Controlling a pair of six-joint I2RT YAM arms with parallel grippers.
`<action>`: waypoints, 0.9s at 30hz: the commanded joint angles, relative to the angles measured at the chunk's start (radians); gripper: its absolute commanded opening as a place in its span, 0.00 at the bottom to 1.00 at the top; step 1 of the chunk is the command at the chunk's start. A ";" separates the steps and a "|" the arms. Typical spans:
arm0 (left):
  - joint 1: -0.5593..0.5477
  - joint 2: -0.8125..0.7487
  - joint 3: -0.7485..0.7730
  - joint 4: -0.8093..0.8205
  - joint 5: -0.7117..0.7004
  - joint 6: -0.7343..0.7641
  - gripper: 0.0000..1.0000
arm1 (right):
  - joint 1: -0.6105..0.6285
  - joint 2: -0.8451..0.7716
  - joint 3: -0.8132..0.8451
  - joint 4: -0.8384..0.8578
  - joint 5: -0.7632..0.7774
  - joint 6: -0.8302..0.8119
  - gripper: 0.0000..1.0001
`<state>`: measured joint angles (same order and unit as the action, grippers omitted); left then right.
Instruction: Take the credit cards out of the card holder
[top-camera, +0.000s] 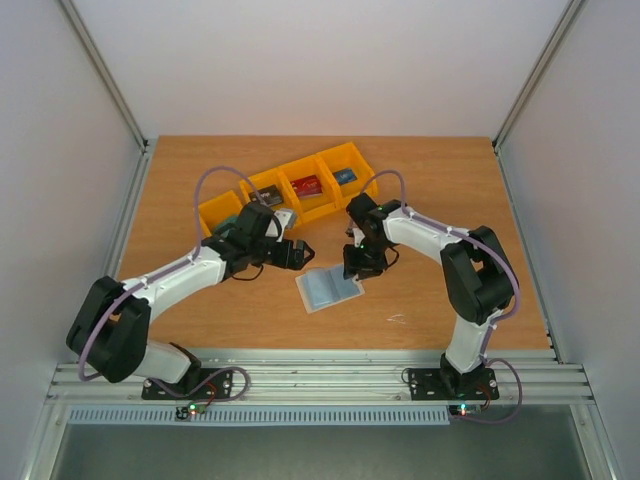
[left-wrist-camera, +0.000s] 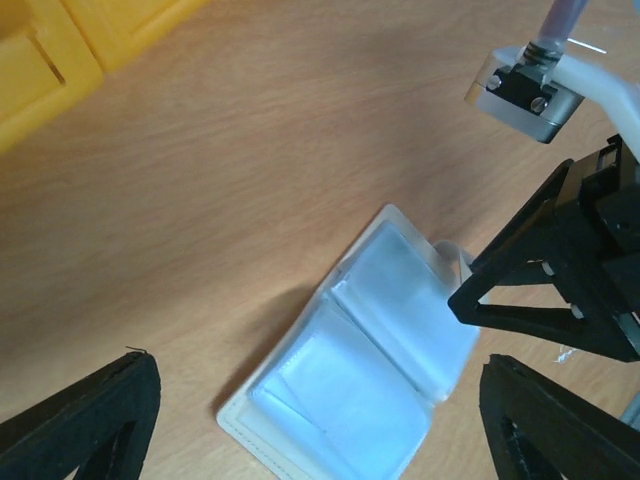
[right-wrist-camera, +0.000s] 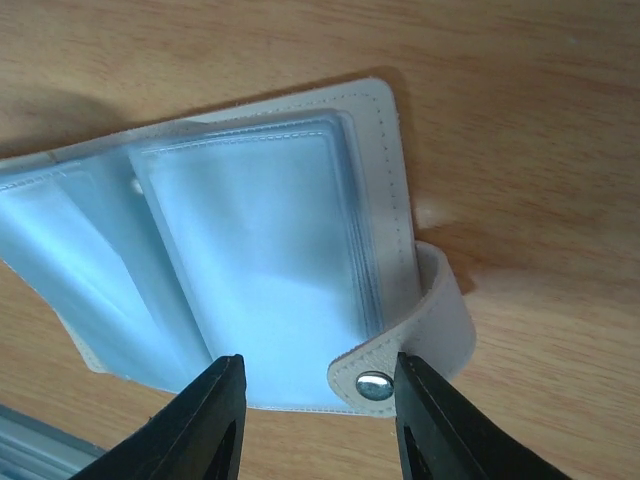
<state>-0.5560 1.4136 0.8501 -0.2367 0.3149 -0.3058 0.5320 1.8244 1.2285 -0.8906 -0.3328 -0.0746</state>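
1. Card holder (top-camera: 330, 288) lies spread open on the table (top-camera: 450, 200), pale blue pockets facing up, between the two arms.
2. Credit cards (top-camera: 308, 186) sit in the yellow bins (top-camera: 318, 213) at the back, well apart from the holder. A dark one, a red one and a blue one each have their own compartment, and a teal one is partly hidden by the left arm.
3. Left gripper (top-camera: 300, 252) hangs just left of the holder, jaws spread wide, holding nothing.
4. Right gripper (right-wrist-camera: 318, 360) is low over the holder's edge by the snap tab (right-wrist-camera: 445, 335), jaws apart, nothing pinched.
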 joint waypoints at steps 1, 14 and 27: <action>-0.002 0.011 -0.046 0.101 0.039 -0.155 0.86 | 0.033 0.032 0.023 -0.003 0.041 0.029 0.41; -0.081 0.020 -0.231 0.180 0.054 -0.364 0.84 | 0.106 -0.090 0.017 -0.045 0.164 0.066 0.41; -0.093 0.099 -0.337 0.380 -0.009 -0.607 0.85 | 0.142 0.022 0.135 -0.005 0.228 0.105 0.43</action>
<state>-0.6437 1.4620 0.5350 0.0895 0.3435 -0.8223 0.6903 1.7515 1.2636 -0.8745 -0.1761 0.0586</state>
